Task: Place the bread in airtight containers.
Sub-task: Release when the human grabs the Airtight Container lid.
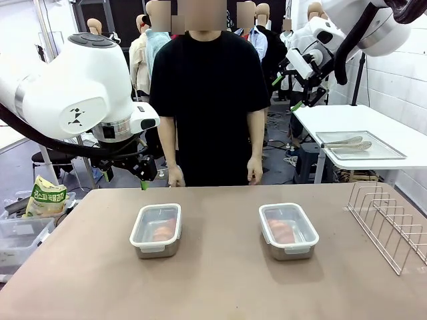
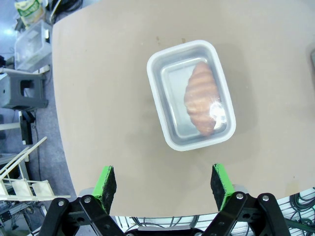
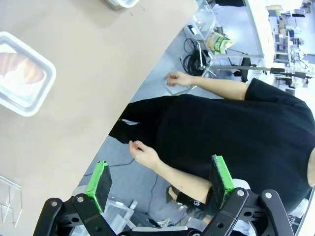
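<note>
Two steel airtight containers stand on the brown table, one left point(image 1: 137, 235) and one right point(image 1: 309, 230), each with a clear lid on and a croissant inside point(image 1: 162, 232) point(image 1: 281, 231). My left gripper point(image 1: 142, 179) hangs open above the table's far left edge. In the left wrist view this gripper point(image 2: 162, 182) is open and empty, high above the lidded container point(image 2: 153, 93) and its bread point(image 2: 202, 96). My right gripper point(image 1: 287, 92) is raised high at the right. It point(image 3: 160, 179) stands open and empty, and its view shows the other container point(image 3: 42, 93) with bread point(image 3: 22, 69).
A person point(image 1: 210, 100) stands at the far edge with both hands down. A wire rack point(image 1: 390, 223) sits on the table's right side. A side table holds a flat metal tray point(image 1: 393, 152) with tongs. Plastic bins point(image 1: 23, 233) and a snack bag point(image 1: 45, 197) are at the left.
</note>
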Available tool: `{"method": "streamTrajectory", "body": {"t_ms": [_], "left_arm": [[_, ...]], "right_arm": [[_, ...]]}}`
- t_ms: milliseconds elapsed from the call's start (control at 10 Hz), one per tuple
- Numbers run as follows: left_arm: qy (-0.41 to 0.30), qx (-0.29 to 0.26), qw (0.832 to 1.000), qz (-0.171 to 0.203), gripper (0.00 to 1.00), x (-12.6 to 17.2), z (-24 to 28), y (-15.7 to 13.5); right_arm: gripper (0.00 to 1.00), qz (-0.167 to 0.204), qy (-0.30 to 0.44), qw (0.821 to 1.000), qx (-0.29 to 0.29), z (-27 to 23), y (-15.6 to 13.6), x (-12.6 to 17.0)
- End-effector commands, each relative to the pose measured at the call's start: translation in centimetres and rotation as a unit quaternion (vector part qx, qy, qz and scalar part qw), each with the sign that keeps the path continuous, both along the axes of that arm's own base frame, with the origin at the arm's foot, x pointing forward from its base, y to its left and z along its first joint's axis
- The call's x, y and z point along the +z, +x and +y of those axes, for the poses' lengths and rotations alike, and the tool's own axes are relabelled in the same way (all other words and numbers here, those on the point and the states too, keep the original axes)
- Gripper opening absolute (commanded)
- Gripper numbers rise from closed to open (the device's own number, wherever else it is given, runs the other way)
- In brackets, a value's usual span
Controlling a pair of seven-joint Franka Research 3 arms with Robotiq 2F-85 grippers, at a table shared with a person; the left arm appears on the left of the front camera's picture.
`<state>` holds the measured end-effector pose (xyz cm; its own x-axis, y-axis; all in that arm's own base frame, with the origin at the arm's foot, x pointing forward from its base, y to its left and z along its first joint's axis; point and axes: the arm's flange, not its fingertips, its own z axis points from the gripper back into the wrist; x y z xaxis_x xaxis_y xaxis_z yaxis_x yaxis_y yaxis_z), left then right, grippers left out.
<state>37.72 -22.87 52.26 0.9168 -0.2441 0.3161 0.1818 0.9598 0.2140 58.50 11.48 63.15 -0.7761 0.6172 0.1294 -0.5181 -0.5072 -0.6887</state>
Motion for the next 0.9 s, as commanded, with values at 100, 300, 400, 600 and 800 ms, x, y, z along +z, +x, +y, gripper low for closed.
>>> {"method": "streamTrajectory", "body": {"t_ms": [100, 300, 400, 600, 800], "left_arm": [[0.0, 0.0, 1.0, 0.002, 1.0, 0.09, 0.09, 0.01], [0.0, 0.0, 1.0, 0.002, 1.0, 0.09, 0.09, 0.01], [0.0, 0.0, 1.0, 0.002, 1.0, 0.09, 0.09, 0.01], [0.0, 0.0, 1.0, 0.002, 1.0, 0.09, 0.09, 0.01], [0.0, 0.0, 1.0, 0.002, 1.0, 0.09, 0.09, 0.01]], "right_arm": [[1.0, -0.002, 0.001, 1.0, -0.002, -0.04, 0.03, -0.05], [1.0, -0.002, 0.001, 1.0, -0.002, -0.04, 0.03, -0.05], [1.0, -0.002, 0.001, 1.0, -0.002, -0.04, 0.03, -0.05], [1.0, -0.002, 0.001, 1.0, -0.002, -0.04, 0.03, -0.05], [1.0, -0.002, 0.001, 1.0, -0.002, -0.04, 0.03, -0.05]]}}
